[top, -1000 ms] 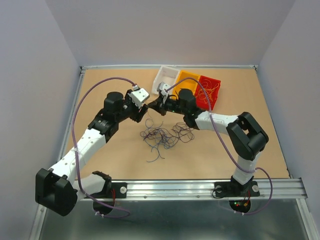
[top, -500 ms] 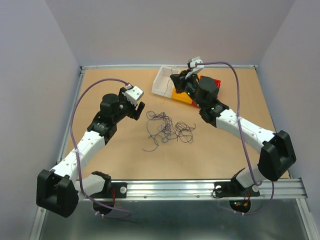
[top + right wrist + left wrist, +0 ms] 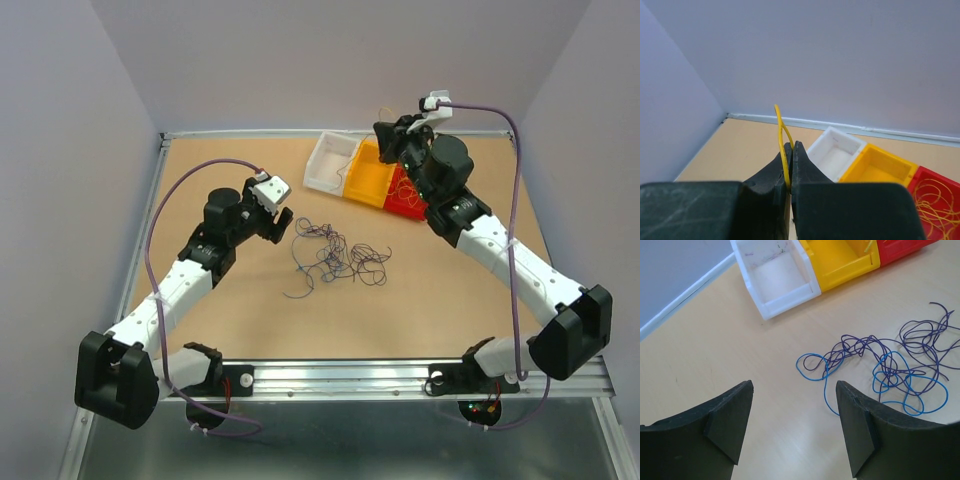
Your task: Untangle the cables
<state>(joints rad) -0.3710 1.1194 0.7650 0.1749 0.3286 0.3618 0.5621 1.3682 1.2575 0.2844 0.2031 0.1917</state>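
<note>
Your right gripper (image 3: 385,132) is up high in the upper middle of the top view, over the yellow bin (image 3: 362,178). Its jaws are pinched tight on a single yellow strand (image 3: 780,125), and in the right wrist view that strand loops up out of the closed tips at centre frame. Lower right of that view you've got the red bin (image 3: 927,175), with more yellow-orange wire curled inside. The white bin (image 3: 328,165) sits against the yellow one's left side.

Your left gripper (image 3: 794,386) has its fingers spread wide with nothing between them, hanging over bare table (image 3: 450,300) left of centre. The tangle of cables (image 3: 336,256), blue and dark purple, lies loose on the table in the middle of the top view, just right of that gripper. In the left wrist view it sprawls across the right half, beyond the fingertips.
</note>
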